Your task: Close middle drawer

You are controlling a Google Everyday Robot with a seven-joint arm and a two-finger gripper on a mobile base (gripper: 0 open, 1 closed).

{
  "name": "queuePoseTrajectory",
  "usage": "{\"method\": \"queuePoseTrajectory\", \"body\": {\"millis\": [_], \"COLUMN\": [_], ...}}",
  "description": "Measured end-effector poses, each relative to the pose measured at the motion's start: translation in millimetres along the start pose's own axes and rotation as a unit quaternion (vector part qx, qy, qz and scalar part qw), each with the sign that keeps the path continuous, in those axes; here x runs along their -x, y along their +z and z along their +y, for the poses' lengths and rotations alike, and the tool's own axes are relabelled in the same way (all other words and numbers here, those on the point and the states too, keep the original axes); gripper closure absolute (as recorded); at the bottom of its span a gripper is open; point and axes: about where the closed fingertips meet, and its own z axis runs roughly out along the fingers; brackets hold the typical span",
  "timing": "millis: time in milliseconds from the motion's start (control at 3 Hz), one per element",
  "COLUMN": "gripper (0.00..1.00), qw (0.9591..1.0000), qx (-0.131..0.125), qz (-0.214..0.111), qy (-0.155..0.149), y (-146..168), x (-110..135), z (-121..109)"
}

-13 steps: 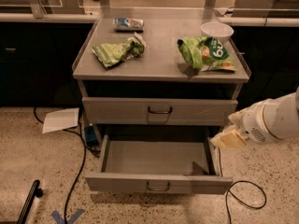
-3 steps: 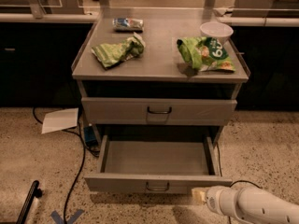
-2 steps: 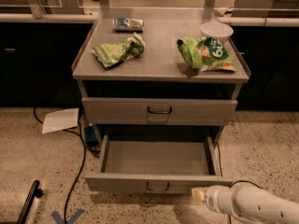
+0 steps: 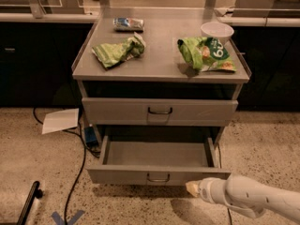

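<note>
White arm (image 4: 262, 200) is extended leftward, near-level and low; gripper (image 4: 192, 189) is held by open wide grey metal middle drawer (image 4: 158, 175)'s lower-right front; grip state indiscernible.

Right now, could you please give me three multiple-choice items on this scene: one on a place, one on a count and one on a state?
1. Where is the gripper?
A. on the floor by the white sheet
B. low, at the right end of the middle drawer front
C. inside a drawer

2. How many green bags lie on the cabinet top?
A. one
B. two
C. four

3. What state is the middle drawer in?
A. pulled out
B. pushed fully in
C. taken out and set on the floor

Answers:
1 B: the gripper sits by the lower right corner of the front; whether it touches cannot be told.
2 B: one bag lies on the left and one on the right.
3 A: its bare inside shows below the closed top drawer.
</note>
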Motion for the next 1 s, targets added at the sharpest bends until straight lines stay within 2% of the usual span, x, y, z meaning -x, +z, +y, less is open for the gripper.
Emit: {"method": "queuePoseTrajectory", "body": {"millis": [667,1000], "gripper": [1.0,1.0], "qw": [0.9972,0.9931], "qx": [0.029,0.054], "qz": [-0.002,0.011], "qy": [-0.069,-0.104], "y": [40.9,61.3], "x": [49.5,61.2], "z": [2.0,5.4]}}
